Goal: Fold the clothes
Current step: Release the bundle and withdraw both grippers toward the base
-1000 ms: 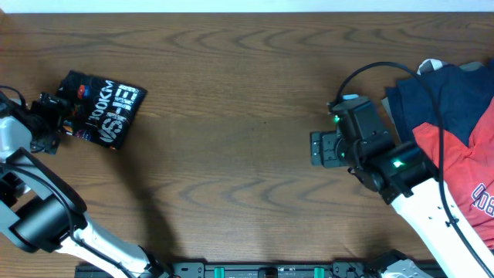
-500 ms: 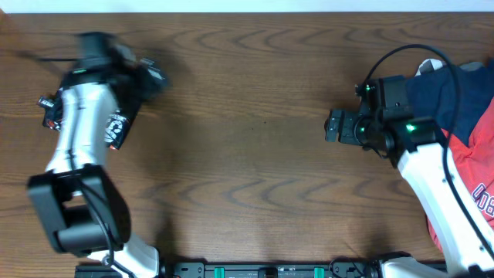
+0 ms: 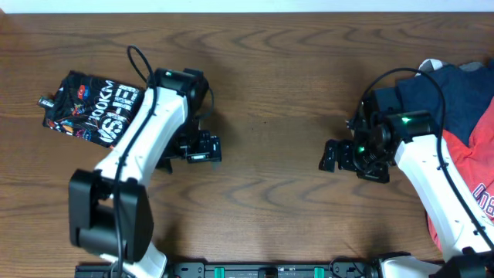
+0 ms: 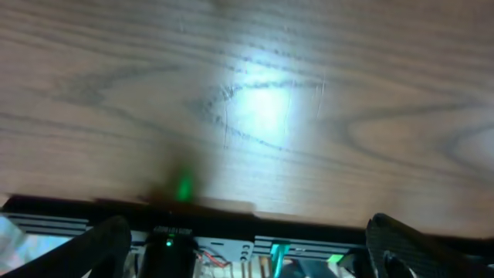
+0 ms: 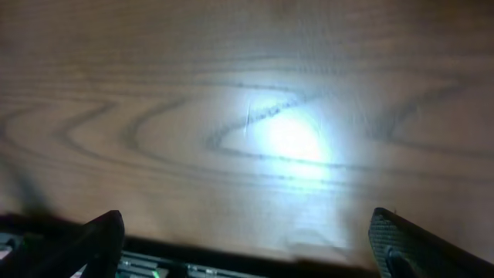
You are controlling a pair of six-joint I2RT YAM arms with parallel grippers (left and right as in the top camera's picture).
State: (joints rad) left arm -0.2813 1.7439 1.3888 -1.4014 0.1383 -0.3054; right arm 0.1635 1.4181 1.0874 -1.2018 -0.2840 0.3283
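Note:
The clothes, a black jersey (image 3: 91,109) with white lettering and coloured logos, lie folded into a small packet at the table's far left. My left gripper (image 3: 202,148) hangs open over bare wood, well to the right of the jersey and apart from it. The left wrist view shows its dark fingertips (image 4: 99,249) wide apart with nothing between them. My right gripper (image 3: 333,154) is open too, over bare wood right of centre. In the right wrist view its fingertips (image 5: 415,249) stand wide with only wood between them.
A pile of other garments lies at the right edge, a navy one (image 3: 451,96) on top and a red one (image 3: 467,166) below it, partly under my right arm. A black rail (image 3: 270,270) runs along the table's front edge and shows in the left wrist view as the rail (image 4: 231,232).
My left arm has swung from the far left, beside the jersey, rightward to the bare wood. The jersey stays folded and free. My right gripper shifted slightly toward the front edge.

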